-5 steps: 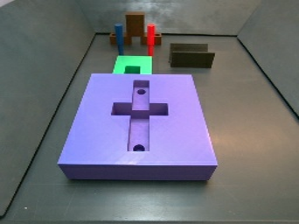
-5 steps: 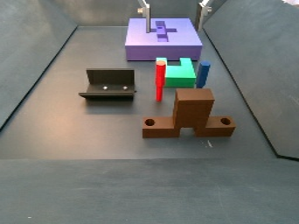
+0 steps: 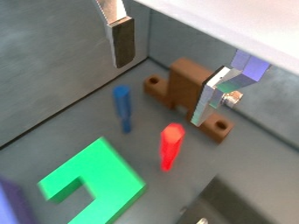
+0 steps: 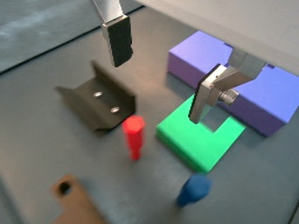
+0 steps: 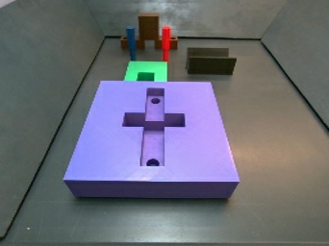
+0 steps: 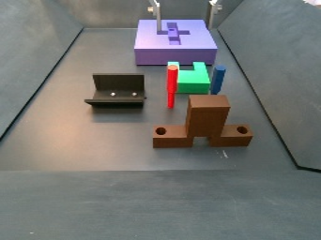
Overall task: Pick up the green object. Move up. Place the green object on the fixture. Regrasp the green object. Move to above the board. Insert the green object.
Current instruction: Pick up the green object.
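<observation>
The green object (image 5: 145, 72) lies flat on the floor just behind the purple board (image 5: 193, 144), with its notch facing the board. It also shows in both wrist views (image 3: 87, 179) (image 4: 201, 136) and in a side view (image 6: 193, 77). The fixture (image 5: 211, 61) (image 6: 115, 91) (image 4: 96, 98) stands apart from the green object. My gripper (image 4: 162, 72) (image 3: 163, 70) is open and empty, high above the floor. In a side view only its fingertips show, and the gripper (image 6: 186, 6) is at the picture's top edge above the board (image 6: 175, 39).
A red peg (image 6: 172, 84) and a blue peg (image 6: 219, 79) stand upright close beside the green object. A tall orange-brown block (image 6: 207, 120) on a flat base stands beyond them. Grey walls (image 5: 77, 58) enclose the floor.
The fingertips at the top edge of the side view have shifted very slightly. The objects have not moved.
</observation>
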Available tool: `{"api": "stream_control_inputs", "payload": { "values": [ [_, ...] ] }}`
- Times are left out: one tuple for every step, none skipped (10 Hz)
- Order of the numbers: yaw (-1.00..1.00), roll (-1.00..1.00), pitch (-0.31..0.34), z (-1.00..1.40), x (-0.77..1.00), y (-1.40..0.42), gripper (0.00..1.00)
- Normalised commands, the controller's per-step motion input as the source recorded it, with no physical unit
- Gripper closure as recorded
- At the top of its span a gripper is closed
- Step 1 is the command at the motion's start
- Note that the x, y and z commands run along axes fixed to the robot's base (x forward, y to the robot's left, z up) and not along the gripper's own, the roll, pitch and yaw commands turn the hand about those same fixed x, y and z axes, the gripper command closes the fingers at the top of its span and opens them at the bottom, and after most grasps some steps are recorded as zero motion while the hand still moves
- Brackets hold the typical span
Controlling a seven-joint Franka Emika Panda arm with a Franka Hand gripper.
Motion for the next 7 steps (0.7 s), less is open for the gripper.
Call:
{"api": "stream_control_inputs", "payload": {
  "values": [
    [0.0, -0.09, -0.076, -0.48, 0.0, -1.0, 0.0],
    [0.0, -0.14, -0.137, -0.49, 0.0, -0.97, 0.0],
    [0.0, -0.11, -0.137, -0.61, 0.0, -1.0, 0.0],
    [0.0, -0.09, -0.126, -0.71, 0.01, -0.95, 0.0],
    [-0.07, -0.12, -0.114, -0.75, 0.05, -0.64, 0.0],
    [-0.05, 0.0, -0.121, -1.0, 0.01, -0.36, 0.0],
    [-0.01, 0.0, -0.127, -1.0, 0.0, -0.16, 0.0]
  ]
}}
